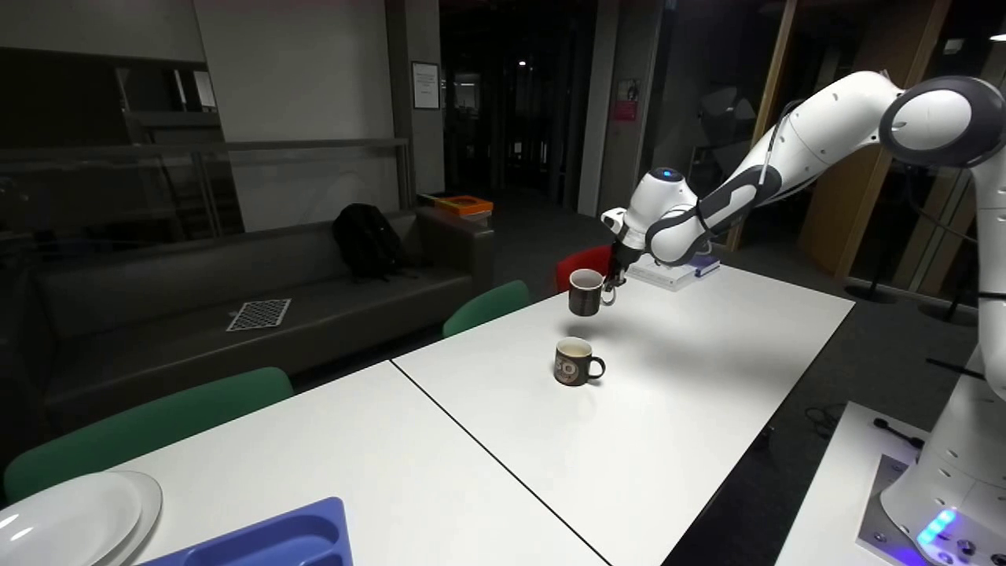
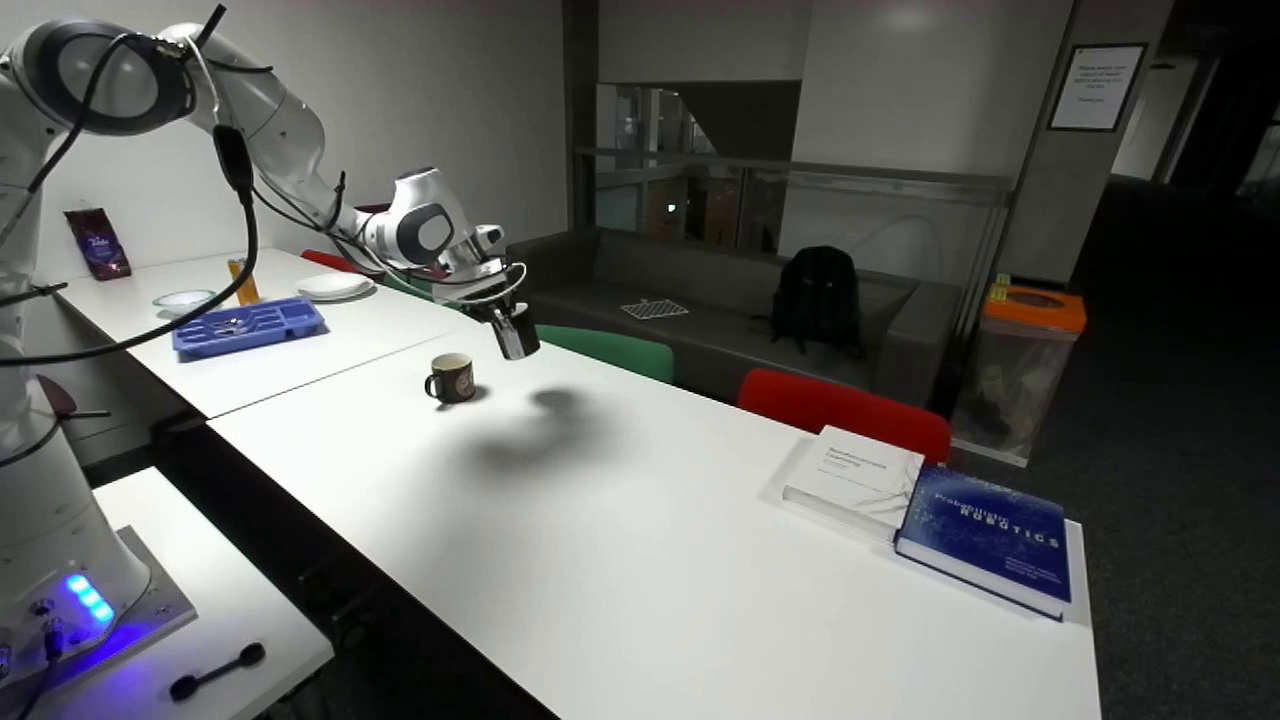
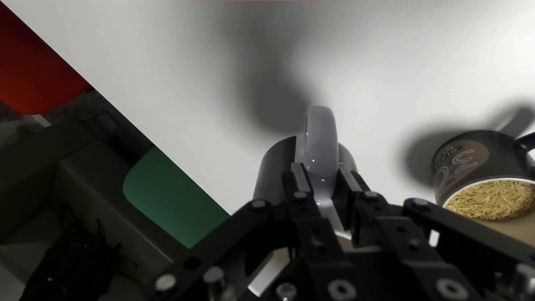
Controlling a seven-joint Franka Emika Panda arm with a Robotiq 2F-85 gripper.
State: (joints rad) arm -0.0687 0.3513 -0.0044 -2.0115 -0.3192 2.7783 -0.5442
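Note:
My gripper (image 3: pixel 322 179) is shut on the pale grey handle (image 3: pixel 321 142) of a dark mug (image 1: pixel 584 300). The handle sits between both fingertips in the wrist view. The mug is held above the white table, mouth up and slightly tilted in an exterior view (image 2: pixel 519 335), with its shadow on the table below. Its contents are hidden. A second dark mug (image 1: pixel 571 368) with a round printed emblem and a dark handle stands upright on the table close by. It also shows in an exterior view (image 2: pixel 453 380). In the wrist view, this mug (image 3: pixel 476 152) holds yellowish grains.
A blue compartment tray (image 2: pixel 285 325) and white plates (image 2: pixel 335 287) stand on the adjoining table section. A white book (image 2: pixel 860 475) and a blue book (image 2: pixel 985 530) lie at one table end. Green (image 2: pixel 610 350) and red (image 2: pixel 845 408) chairs line the far edge, before a dark sofa (image 1: pixel 236 314).

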